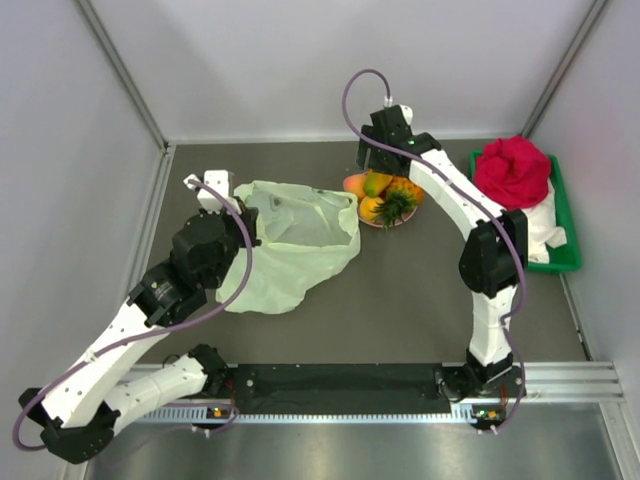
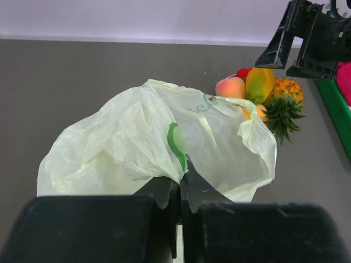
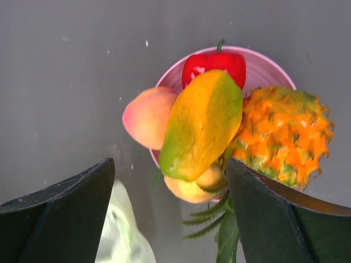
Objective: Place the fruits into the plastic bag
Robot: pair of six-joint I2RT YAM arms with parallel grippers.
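Observation:
The pale-green plastic bag (image 1: pixel 290 250) hangs from my left gripper over the dark table, with its mouth toward the fruits. My left gripper (image 2: pixel 181 175) is shut on a fold at the left side of the bag's rim. The fruits are piled on a round pink plate (image 3: pixel 263 68): a yellow-green mango (image 3: pixel 203 126) on top, a peach-coloured one (image 3: pixel 148 118), a red one (image 3: pixel 214 63) and an orange pineapple (image 3: pixel 282 137) with a green crown. My right gripper (image 3: pixel 170 161) hangs open just above the pile (image 1: pixel 385 198), its jaws either side of the mango and nothing between them.
A green tray (image 1: pixel 565 215) at the right edge holds a red cloth bundle (image 1: pixel 512 170) and some white cloth. Grey walls close in the table at the back and on both sides. The bag's rim is next to the plate.

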